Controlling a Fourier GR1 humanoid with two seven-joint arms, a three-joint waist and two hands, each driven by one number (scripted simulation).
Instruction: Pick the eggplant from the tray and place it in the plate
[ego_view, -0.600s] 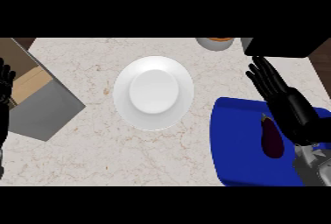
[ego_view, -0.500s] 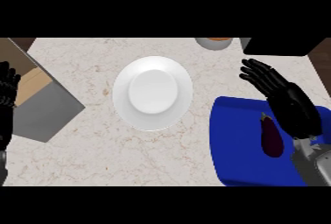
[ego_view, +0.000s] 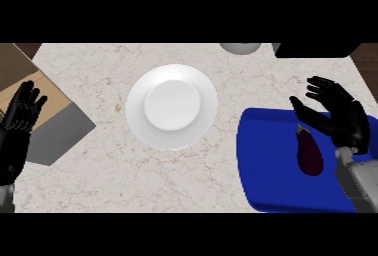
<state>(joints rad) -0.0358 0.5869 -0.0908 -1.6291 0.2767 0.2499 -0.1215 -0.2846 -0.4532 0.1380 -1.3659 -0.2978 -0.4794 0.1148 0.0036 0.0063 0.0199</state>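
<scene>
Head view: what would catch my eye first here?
The white plate in the middle of the marble counter, and the blue tray at lower right with a dark eggplant lying on it. The black right hand hovers open beside the eggplant; the left hand rests open at the left edge.

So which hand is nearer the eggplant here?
The right hand, open just above and beside the eggplant on the blue tray. The left hand rests at the far left edge.

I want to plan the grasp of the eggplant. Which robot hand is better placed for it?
The right robot hand. It is open over the blue tray, just beside the eggplant. The left robot hand rests open at the far left edge, beyond the white plate.
</scene>
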